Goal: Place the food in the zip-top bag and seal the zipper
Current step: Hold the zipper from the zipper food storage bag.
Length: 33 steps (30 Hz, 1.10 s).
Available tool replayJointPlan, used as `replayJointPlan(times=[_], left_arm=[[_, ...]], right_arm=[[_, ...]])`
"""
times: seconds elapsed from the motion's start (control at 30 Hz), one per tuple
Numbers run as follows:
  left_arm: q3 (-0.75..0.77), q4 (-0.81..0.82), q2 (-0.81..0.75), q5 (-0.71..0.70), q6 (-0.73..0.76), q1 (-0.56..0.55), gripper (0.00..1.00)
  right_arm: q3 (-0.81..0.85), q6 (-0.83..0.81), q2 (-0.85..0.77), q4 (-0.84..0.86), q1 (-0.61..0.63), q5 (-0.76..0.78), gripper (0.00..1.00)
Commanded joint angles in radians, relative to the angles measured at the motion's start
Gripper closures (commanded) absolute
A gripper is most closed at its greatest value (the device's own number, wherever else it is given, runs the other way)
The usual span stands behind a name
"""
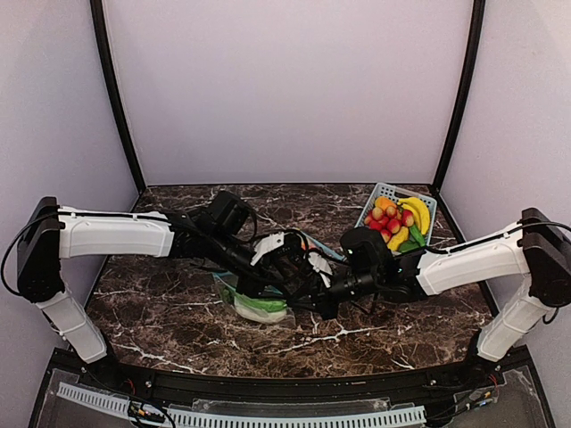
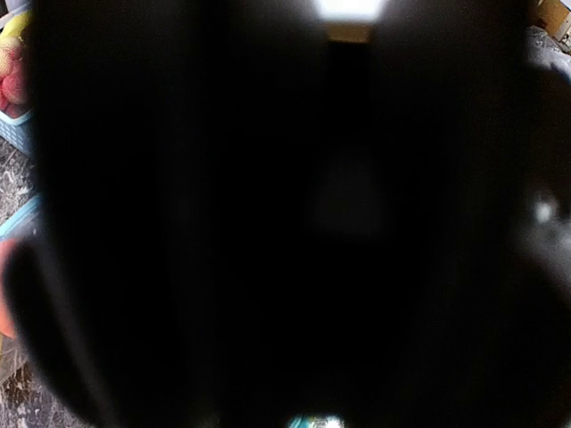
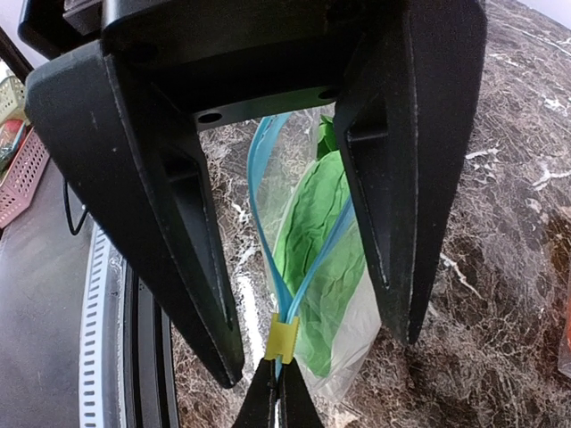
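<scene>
The clear zip-top bag (image 1: 259,306) lies on the marble table in front of both grippers, with a green piece of food (image 3: 321,241) inside. Its blue zipper track stands open above a yellow slider (image 3: 282,339). My left gripper (image 3: 317,349) is open wide, with a finger on each side of the bag's mouth and not touching it. Two thin black fingertips, my right gripper (image 3: 278,406), are pinched shut on the zipper end just below the slider. The left wrist view is almost wholly dark and blocked. More food, yellow bananas (image 1: 417,214) and red pieces (image 1: 388,221), lies in a basket.
The light blue basket (image 1: 385,190) stands at the back right of the table. An orange piece (image 3: 564,348) shows at the right edge of the right wrist view. The table's near edge with a white cable rail (image 3: 94,339) runs beside the bag.
</scene>
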Motion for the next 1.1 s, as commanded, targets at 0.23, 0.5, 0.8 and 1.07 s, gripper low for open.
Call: replayJointPlan(times=[0.23, 0.5, 0.8, 1.07], left_arm=[[-0.009, -0.091, 0.005, 0.015, 0.023, -0.006, 0.58], [-0.029, -0.078, 0.015, -0.029, 0.027, -0.015, 0.62], [-0.073, 0.048, 0.015, 0.125, -0.135, 0.017, 0.61], [-0.07, 0.062, 0.021, 0.175, -0.168, 0.057, 0.59]], right_arm=[[0.036, -0.015, -0.011, 0.029, -0.009, 0.003, 1.0], [0.021, 0.003, -0.027, 0.067, -0.013, -0.001, 1.0], [-0.024, 0.037, -0.043, 0.139, -0.013, -0.007, 1.0], [-0.017, 0.029, -0.038, 0.128, -0.014, -0.025, 1.0]])
